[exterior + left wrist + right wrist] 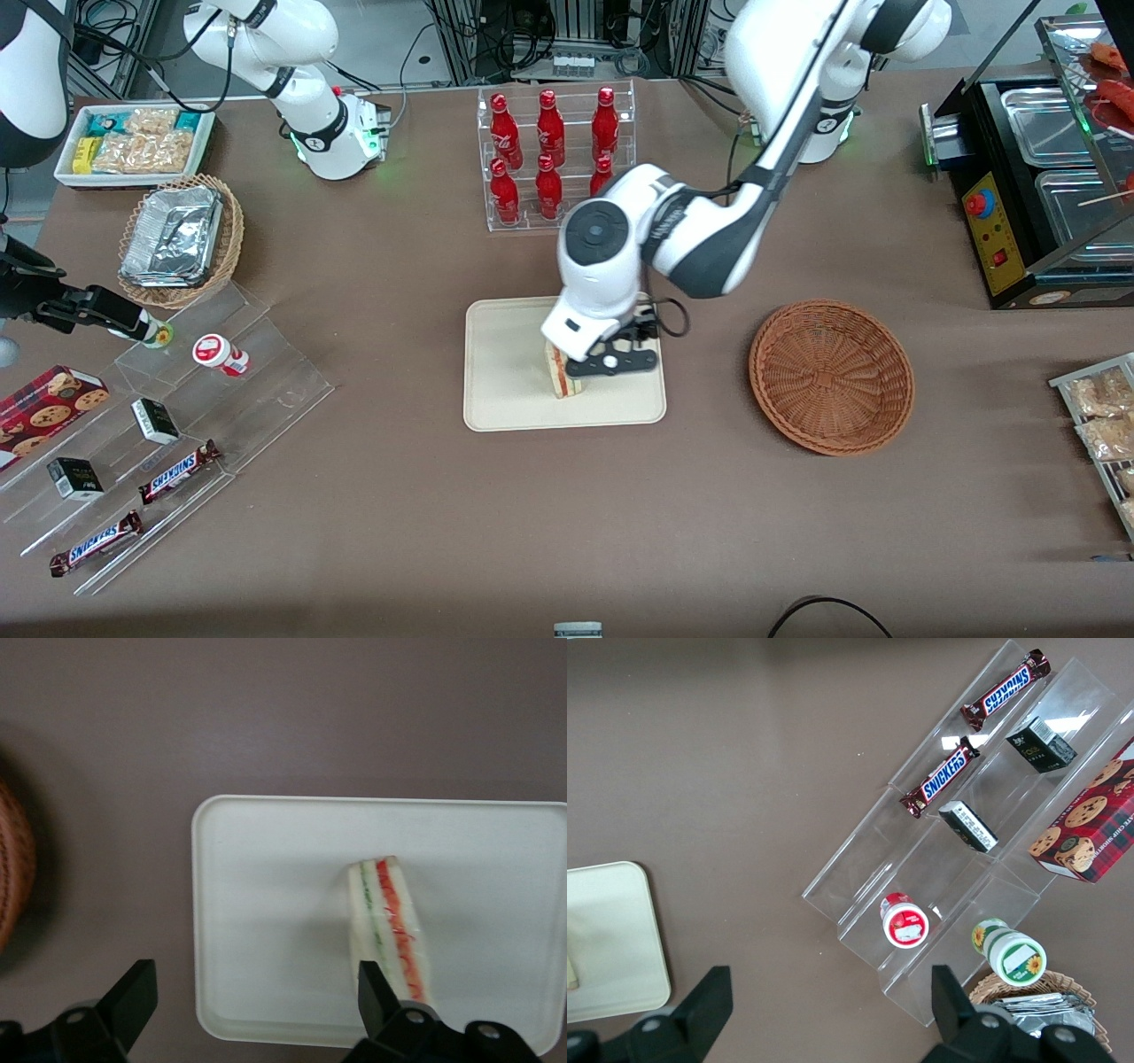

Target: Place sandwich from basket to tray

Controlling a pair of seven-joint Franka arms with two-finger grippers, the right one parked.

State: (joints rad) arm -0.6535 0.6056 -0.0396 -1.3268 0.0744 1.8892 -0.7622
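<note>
The sandwich (563,372) stands on the beige tray (505,381), with its red and green filling edge facing up. My left gripper (613,353) hovers well above the tray and the sandwich. In the left wrist view the gripper (255,983) is open wide with nothing between the fingers. Both fingers are well above the sandwich (390,930), which rests on the tray (266,886). The reddish-brown basket (831,376) is empty and sits beside the tray toward the working arm's end; its rim also shows in the left wrist view (13,868).
A clear rack of red bottles (554,155) stands farther from the front camera than the tray. Toward the parked arm's end are a stepped acrylic display (177,425) with candy bars, and a tan wicker basket (182,239) with foil trays. A black appliance (1036,195) is at the working arm's end.
</note>
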